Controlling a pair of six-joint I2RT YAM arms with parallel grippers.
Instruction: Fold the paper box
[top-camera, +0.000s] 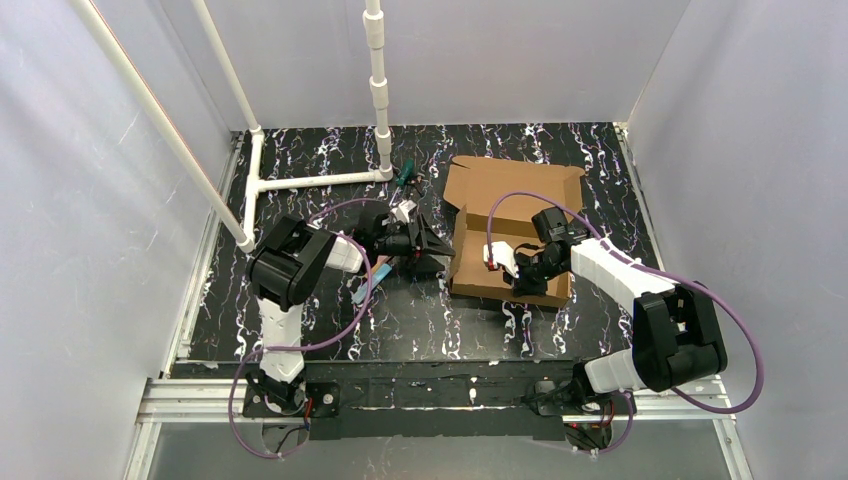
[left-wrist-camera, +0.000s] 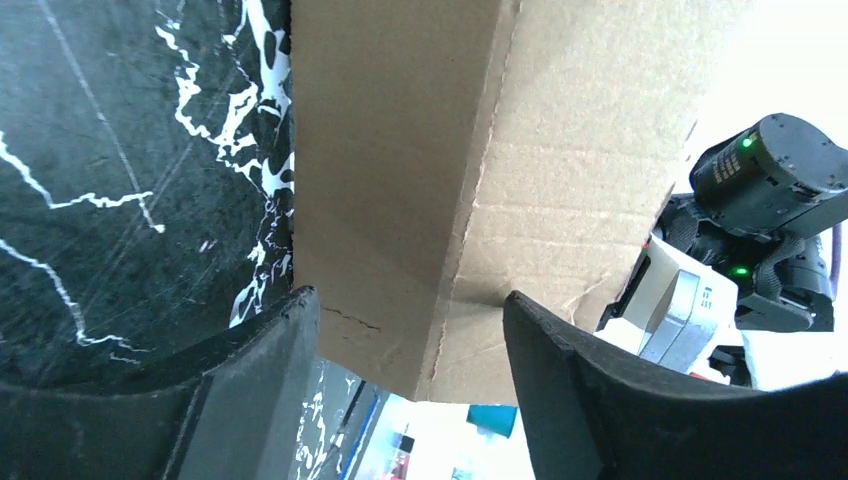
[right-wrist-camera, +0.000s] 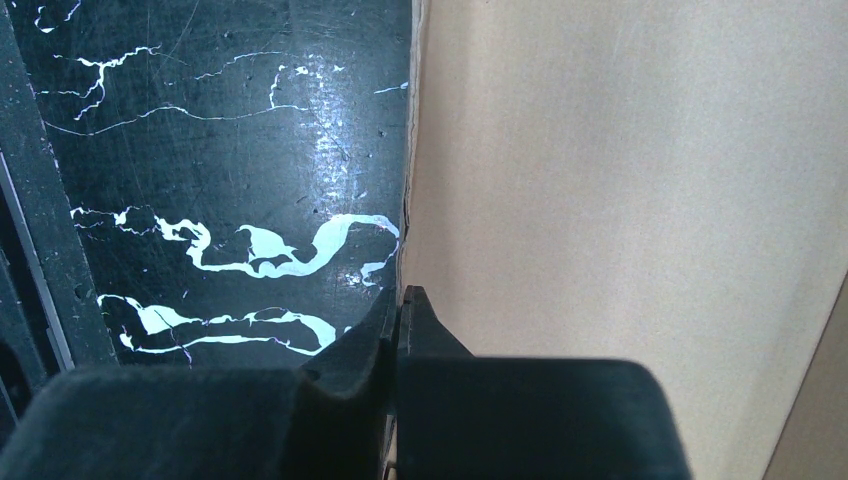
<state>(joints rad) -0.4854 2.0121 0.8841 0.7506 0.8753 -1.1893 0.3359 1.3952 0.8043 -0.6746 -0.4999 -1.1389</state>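
Left gripper (left-wrist-camera: 408, 298) jaws wide astride paper box (left-wrist-camera: 400, 150) edge, right gripper (right-wrist-camera: 400, 300) pinched shut, possibly on its wall

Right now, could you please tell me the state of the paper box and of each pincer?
paper box: partly folded, not closed, far flap lying flat.
left pincer: open, a creased part of the box between its fingers.
right pincer: shut, tips at the box's edge; I cannot tell whether it pinches the cardboard.
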